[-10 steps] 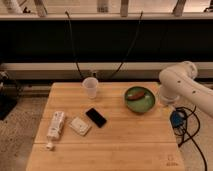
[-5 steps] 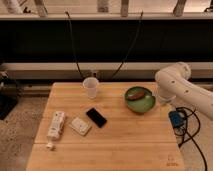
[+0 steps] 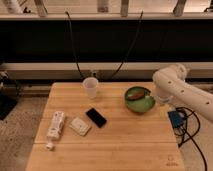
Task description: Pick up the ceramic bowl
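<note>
Dark wall panels and two drooping black cables (image 3: 74, 50) back a pale wooden table (image 3: 125, 145), where the green ceramic bowl (image 3: 141, 105), with a brown-orange patch inside, sits toward the right rear corner. A white robot arm (image 3: 185, 92) bends in from the right, and its gripper (image 3: 161, 96) hangs just beside the bowl's right rim; whether it is open or closed cannot be told. A translucent plastic cup (image 3: 91, 87) stands well apart to the left, with a black phone (image 3: 96, 117), a small white packet (image 3: 79, 126) and a white bottle-like object (image 3: 55, 125) nearer the front. The glossy, shallow rim could slip from a thin pinch, and a sideways nudge might shove the bowl along the table rather than lift it.
</note>
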{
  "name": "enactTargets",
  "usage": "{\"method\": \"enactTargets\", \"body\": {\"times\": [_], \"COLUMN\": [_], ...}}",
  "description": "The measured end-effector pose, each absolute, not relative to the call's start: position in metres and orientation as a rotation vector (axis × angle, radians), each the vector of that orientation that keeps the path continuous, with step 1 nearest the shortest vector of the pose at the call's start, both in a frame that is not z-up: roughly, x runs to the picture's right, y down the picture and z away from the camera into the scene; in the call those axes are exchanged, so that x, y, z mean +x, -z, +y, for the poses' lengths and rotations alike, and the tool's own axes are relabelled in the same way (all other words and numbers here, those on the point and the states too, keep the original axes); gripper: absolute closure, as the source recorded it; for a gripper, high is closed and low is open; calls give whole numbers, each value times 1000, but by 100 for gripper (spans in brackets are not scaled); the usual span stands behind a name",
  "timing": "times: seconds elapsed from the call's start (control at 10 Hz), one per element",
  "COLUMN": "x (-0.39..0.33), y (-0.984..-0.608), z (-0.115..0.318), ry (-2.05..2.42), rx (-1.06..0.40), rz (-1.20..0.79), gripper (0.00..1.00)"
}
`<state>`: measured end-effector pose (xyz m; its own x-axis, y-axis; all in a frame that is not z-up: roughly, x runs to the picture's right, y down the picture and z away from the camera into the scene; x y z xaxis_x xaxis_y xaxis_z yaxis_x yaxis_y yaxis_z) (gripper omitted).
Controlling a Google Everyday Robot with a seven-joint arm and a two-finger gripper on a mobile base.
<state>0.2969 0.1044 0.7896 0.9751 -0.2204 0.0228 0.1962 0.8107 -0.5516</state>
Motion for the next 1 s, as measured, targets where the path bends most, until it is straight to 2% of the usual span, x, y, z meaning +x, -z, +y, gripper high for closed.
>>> {"method": "enactTargets", "body": {"times": [1.0], "x": [301], "y": [-841], "z": [125], "ry": [294], "rx": [-604], "rz": [18], "gripper": [20]}}
